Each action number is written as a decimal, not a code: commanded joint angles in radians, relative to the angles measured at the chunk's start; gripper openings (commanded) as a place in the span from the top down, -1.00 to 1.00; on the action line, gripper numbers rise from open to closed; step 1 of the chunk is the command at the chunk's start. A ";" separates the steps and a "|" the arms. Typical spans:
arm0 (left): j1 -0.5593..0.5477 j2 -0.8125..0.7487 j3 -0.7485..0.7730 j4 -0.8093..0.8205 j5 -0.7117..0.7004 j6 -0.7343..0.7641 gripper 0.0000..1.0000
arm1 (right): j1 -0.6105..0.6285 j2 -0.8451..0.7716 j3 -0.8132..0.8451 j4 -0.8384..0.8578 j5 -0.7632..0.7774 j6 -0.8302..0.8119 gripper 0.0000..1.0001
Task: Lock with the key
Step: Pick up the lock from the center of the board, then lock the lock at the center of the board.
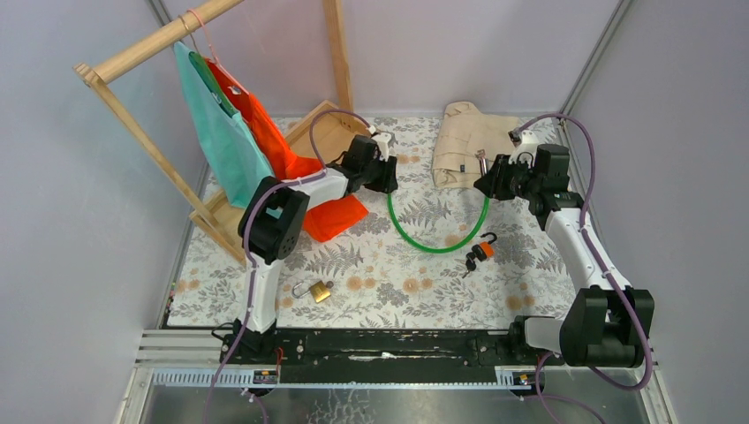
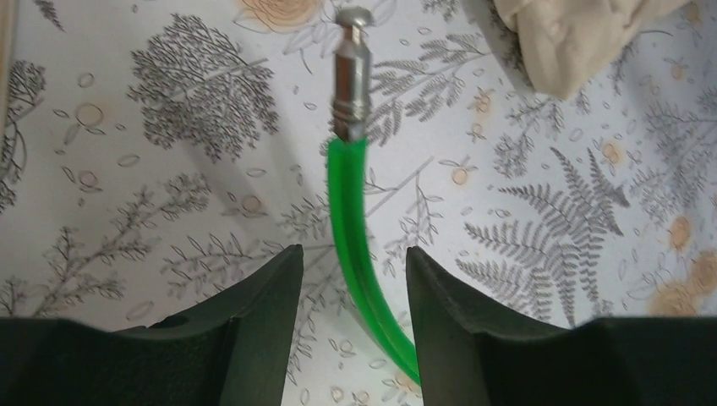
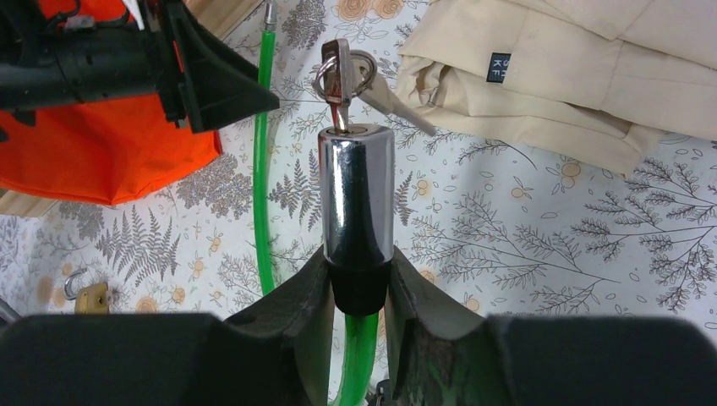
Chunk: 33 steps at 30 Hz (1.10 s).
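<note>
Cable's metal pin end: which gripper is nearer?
Left: the left gripper straddles the green cable just behind the metal pin; right gripper grips the chrome lock cylinder at the cable's other end.

In the left wrist view we lost the green cable behind one finger of the left claw, so we could not tell whether it touched that finger. The blade of the key sat hidden inside the chrome lock barrel. The small orange-and-black object on the bench was a padlock.
</note>
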State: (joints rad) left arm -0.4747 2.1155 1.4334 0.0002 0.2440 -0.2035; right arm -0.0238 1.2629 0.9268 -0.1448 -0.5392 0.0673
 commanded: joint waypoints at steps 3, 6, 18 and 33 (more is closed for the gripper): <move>0.015 0.058 0.091 0.059 0.022 0.023 -0.04 | -0.002 -0.028 0.008 0.055 -0.056 -0.022 1.00; 0.015 0.081 0.114 0.052 0.034 0.029 0.05 | -0.002 -0.028 0.007 0.054 -0.059 -0.023 1.00; 0.016 0.086 0.064 0.149 0.117 0.074 0.56 | -0.003 -0.019 0.006 0.056 -0.078 -0.024 1.00; -0.023 -0.253 -0.071 0.027 0.375 0.264 1.00 | -0.002 0.100 0.107 0.034 -0.341 -0.006 1.00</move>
State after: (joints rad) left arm -0.4706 2.0140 1.3975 0.0448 0.5102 -0.0315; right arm -0.0238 1.3533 0.9531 -0.1551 -0.7410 0.0467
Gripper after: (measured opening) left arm 0.110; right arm 0.309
